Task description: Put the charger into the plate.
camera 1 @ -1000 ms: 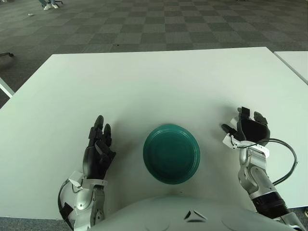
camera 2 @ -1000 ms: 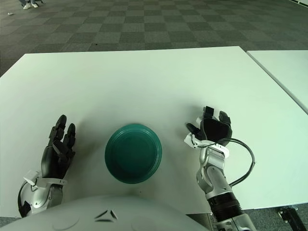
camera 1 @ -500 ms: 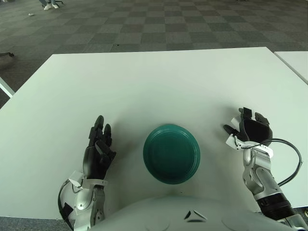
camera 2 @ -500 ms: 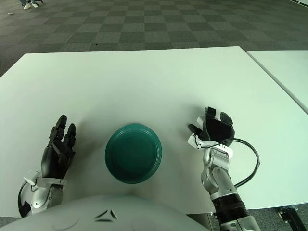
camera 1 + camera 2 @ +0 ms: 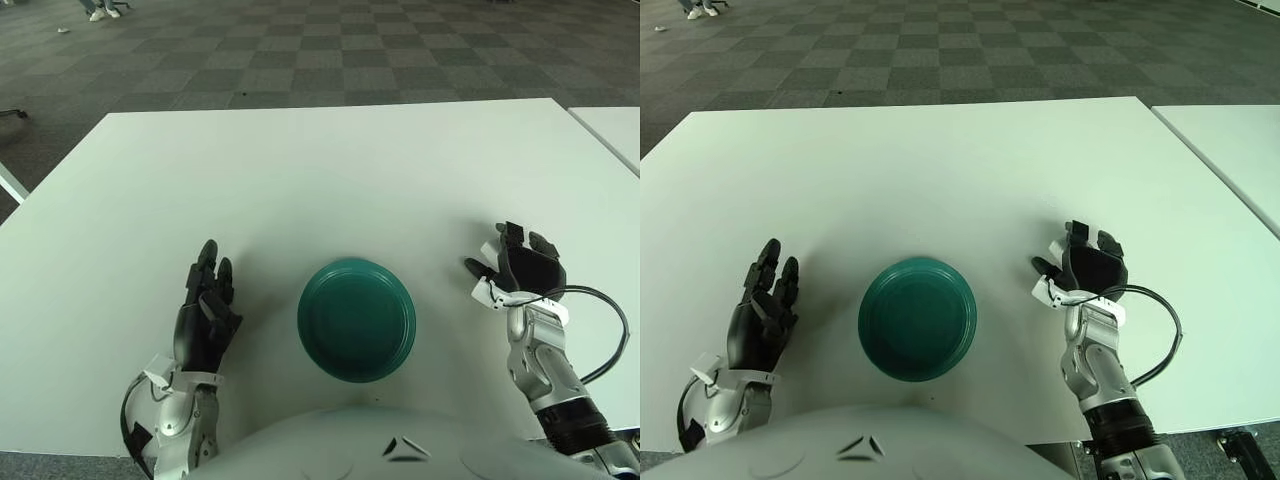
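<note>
While the plate (image 5: 356,318) sits between them, left hand (image 5: 203,320) and right hand (image 5: 522,270) spread apart, holding nothing.

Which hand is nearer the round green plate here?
Left, narrowly. The left hand shows just off the round green plate on its left; the right hand shows to its right, slightly farther away.

I see a white desk (image 5: 330,170) filling most of the view, its far edge running across the top. Beyond that edge lies a grey checkered carpet floor (image 5: 300,50). A second white desk (image 5: 1230,150) shows past the right edge.
</note>
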